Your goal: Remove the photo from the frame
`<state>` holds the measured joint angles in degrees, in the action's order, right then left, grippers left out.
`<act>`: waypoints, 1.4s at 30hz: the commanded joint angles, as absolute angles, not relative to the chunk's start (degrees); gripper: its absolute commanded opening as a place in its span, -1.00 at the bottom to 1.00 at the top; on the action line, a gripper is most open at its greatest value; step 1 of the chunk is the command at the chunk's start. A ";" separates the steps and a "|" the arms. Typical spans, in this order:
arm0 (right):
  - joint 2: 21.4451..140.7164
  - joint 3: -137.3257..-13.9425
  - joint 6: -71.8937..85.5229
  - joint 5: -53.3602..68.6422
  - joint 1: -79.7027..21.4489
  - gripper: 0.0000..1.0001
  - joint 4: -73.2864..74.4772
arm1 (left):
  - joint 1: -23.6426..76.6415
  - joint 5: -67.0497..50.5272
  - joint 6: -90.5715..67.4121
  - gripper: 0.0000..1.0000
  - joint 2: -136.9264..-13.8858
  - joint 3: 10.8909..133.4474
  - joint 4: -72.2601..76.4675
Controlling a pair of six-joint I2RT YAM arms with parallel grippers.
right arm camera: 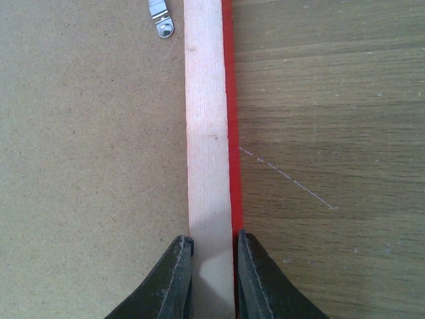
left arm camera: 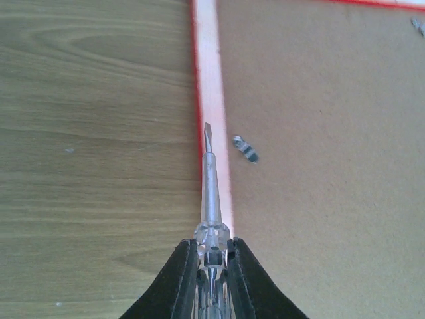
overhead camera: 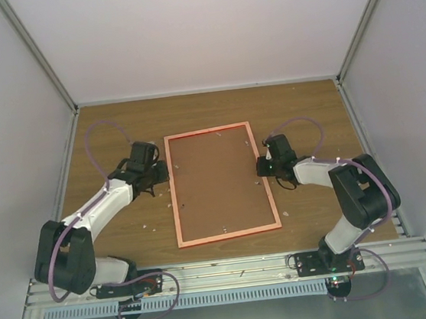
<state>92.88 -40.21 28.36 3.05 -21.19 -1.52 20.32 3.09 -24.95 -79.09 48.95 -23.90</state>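
OK, state as seen:

1. Brown wood-grain table (overhead camera: 307, 110): everything below sits on it.
2. Thin bright-red rectangular picture frame (overhead camera: 174, 195): lies flat on the table between my two arms, face down. Its long sides run away from my bases and it is slightly skewed.
3. Brown board back (overhead camera: 216, 182): faces up and fills the frame's opening.
4. My right gripper (right arm camera: 214, 240): partway along the frame's right rail. The jaws pinch that rail, one finger on the board side and the other on the red outer edge.
5. My left gripper (left arm camera: 212, 244): at the frame's left rail, jaws clamped on the clear handle of a flat-blade screwdriver (left arm camera: 210, 193).
6. Screwdriver shaft runs along the left rail with the blade tip over the rail's outer edge. Can't tell whether the tip is touching.
7. Small silver metal tab (left arm camera: 246, 148): on the board just beside the left rail, near the blade tip.
8. Second silver tab (right arm camera: 160, 20): on the board next to the right rail, ahead of my right jaws.
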 commanded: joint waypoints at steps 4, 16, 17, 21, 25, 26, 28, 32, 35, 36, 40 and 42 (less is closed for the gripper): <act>90.93 -37.91 28.54 3.56 -19.52 -0.99 -3.24 | 10.13 -6.24 -31.16 -1.00 -72.08 37.44 -3.81; 91.04 -37.66 27.12 6.18 -19.37 -0.99 -4.72 | -4.96 -19.48 -38.03 -1.00 -78.74 27.54 21.50; 91.13 -37.72 27.08 6.30 -19.41 -0.99 -4.74 | -5.86 -20.31 -38.29 -1.00 -80.29 27.88 22.68; 91.62 -38.12 26.65 7.14 -19.41 -0.99 -4.83 | -6.95 -21.71 -37.97 -1.00 -85.93 29.32 25.92; 91.95 -38.21 26.25 7.68 -19.40 -0.99 -4.68 | -7.58 -21.81 -37.13 -0.98 -89.73 30.62 26.96; 91.94 -38.19 26.21 7.65 -19.37 -0.99 -4.60 | -7.76 -21.83 -36.91 -0.96 -90.86 31.02 26.75; 92.04 -38.31 26.03 7.65 -19.34 -0.99 -4.44 | -7.90 -21.97 -36.74 -0.90 -92.35 31.84 25.64; 92.53 -38.80 25.84 7.81 -19.37 -0.99 -3.93 | -7.91 -20.93 -37.06 -0.74 -93.62 32.04 23.82; 92.64 -39.10 25.83 7.87 -19.36 -0.98 -3.42 | -7.91 -20.44 -36.89 -0.63 -93.74 32.16 21.88; 92.64 -39.25 25.75 7.83 -19.38 -0.97 -3.21 | -7.91 -20.22 -36.91 -0.59 -93.65 32.11 21.36; 92.56 -40.17 25.67 7.57 -19.40 -0.92 -1.83 | -7.91 -19.18 -36.55 -0.33 -92.78 32.26 18.44; 92.46 -40.48 25.53 7.35 -19.35 -0.90 -1.03 | -7.91 -18.70 -36.56 -0.20 -91.63 32.07 17.25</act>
